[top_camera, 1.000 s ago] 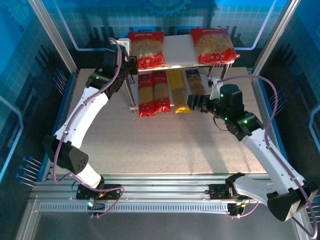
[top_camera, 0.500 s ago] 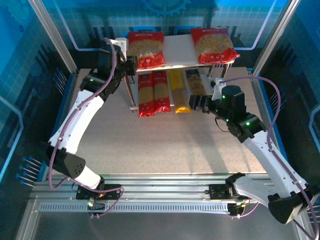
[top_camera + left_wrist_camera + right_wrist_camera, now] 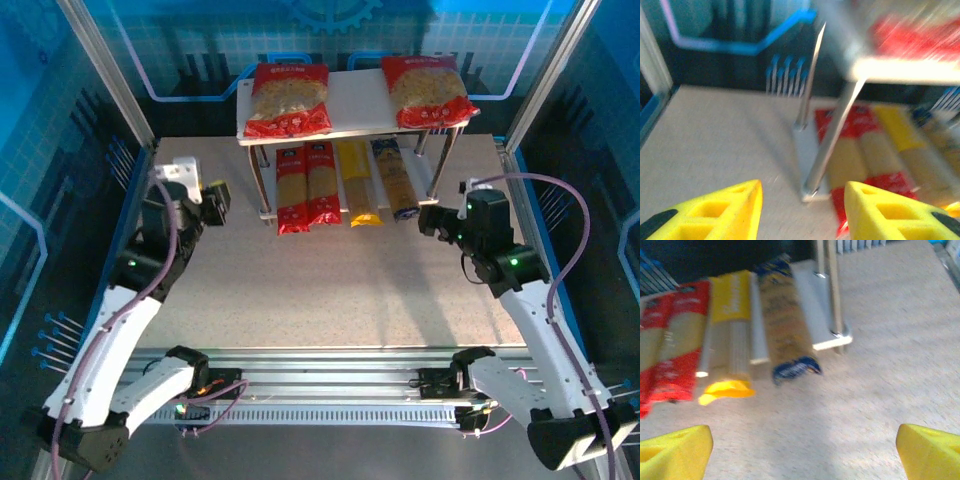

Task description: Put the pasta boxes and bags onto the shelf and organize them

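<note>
Here we work on a speckled beige tabletop (image 3: 330, 300) enclosed by blue grid-patterned walls (image 3: 60, 130). The shelf (image 3: 355, 105) stands at the far side, with the bags (image 3: 288, 98) on its top board and the pasta boxes (image 3: 357, 183) side by side on the lower one. Our left pincer (image 3: 214, 200) and right pincer (image 3: 432, 218) flank it, the left partly open, the right spread wide, both holding nothing.

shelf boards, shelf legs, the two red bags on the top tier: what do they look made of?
Shelf boards: flat, matte white-grey panel, probably laminate or plastic; the look leaves it open.
Legs: thin bare metal, silver with bright reflective streaks along the length.
Bags: thin plastic film, red print with a clear window showing yellowish short pasta; plump, soft outline.
</note>
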`<action>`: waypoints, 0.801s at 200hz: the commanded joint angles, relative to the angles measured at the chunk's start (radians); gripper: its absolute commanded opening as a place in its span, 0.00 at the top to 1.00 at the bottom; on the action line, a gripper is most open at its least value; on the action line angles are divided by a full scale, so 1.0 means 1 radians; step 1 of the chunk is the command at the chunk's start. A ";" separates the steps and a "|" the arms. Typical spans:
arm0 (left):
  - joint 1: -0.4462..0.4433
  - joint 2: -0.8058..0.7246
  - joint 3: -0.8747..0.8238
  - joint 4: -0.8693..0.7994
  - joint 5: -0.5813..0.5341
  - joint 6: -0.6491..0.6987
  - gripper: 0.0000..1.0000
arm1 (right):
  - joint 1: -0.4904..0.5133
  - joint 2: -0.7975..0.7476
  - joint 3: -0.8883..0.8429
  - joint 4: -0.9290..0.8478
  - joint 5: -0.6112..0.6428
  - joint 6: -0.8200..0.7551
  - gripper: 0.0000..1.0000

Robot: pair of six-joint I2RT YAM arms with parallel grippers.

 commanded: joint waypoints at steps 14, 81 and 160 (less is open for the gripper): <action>0.092 -0.013 -0.198 0.103 0.028 -0.050 0.38 | -0.098 -0.032 -0.092 -0.055 0.008 -0.007 0.00; 0.140 0.043 -0.320 0.237 -0.041 -0.058 0.01 | -0.200 -0.016 -0.224 0.005 -0.009 -0.012 0.00; 0.167 0.342 -0.519 0.831 -0.058 0.065 0.01 | -0.207 -0.035 -0.386 0.272 0.031 -0.037 0.00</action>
